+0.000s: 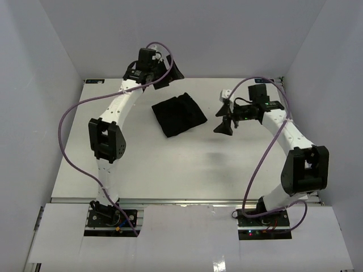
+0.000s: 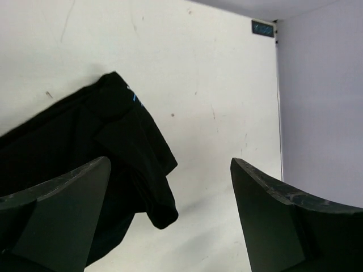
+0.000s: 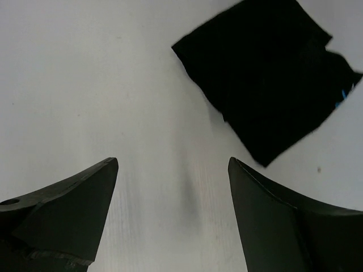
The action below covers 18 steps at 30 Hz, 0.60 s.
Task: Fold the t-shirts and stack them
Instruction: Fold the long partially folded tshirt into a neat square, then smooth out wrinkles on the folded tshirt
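Observation:
A black t-shirt [image 1: 178, 114] lies folded into a small rough square on the white table, in the far middle. It shows in the left wrist view [image 2: 85, 153] with a bit of blue logo, and in the right wrist view [image 3: 272, 73]. My left gripper [image 1: 167, 72] is open and empty above the table just behind the shirt; its fingers [image 2: 62, 209] frame the shirt's edge. My right gripper [image 1: 225, 119] is open and empty to the right of the shirt, apart from it.
White walls enclose the table [image 1: 187, 164] on the left, back and right. A dark label [image 2: 264, 27] is at the table's far corner.

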Each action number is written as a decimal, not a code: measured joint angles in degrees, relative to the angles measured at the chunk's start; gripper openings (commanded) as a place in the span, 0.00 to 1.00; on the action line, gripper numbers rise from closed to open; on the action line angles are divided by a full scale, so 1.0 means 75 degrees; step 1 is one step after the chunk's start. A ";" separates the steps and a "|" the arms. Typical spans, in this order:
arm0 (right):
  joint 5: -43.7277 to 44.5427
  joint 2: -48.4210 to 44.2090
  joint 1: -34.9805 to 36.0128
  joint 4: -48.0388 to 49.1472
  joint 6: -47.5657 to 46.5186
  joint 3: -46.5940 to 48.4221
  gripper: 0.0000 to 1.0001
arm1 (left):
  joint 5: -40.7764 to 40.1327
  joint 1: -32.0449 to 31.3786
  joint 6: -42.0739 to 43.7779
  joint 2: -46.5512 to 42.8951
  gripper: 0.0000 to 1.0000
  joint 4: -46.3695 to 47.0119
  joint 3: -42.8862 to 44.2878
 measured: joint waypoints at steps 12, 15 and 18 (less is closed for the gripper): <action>0.2702 0.2771 0.3162 0.0930 -0.0052 0.2430 0.35 | 0.0070 0.0973 0.0726 -0.3153 0.98 0.0493 -0.4057; 0.3375 0.3276 0.3351 0.0950 0.0029 0.2652 0.22 | 0.0073 0.1017 0.0717 -0.3800 0.98 0.0574 -0.5141; 0.3794 0.3771 0.3474 0.0866 0.0157 0.3060 0.17 | 0.0076 0.1017 0.0664 -0.4287 0.98 0.0705 -0.6033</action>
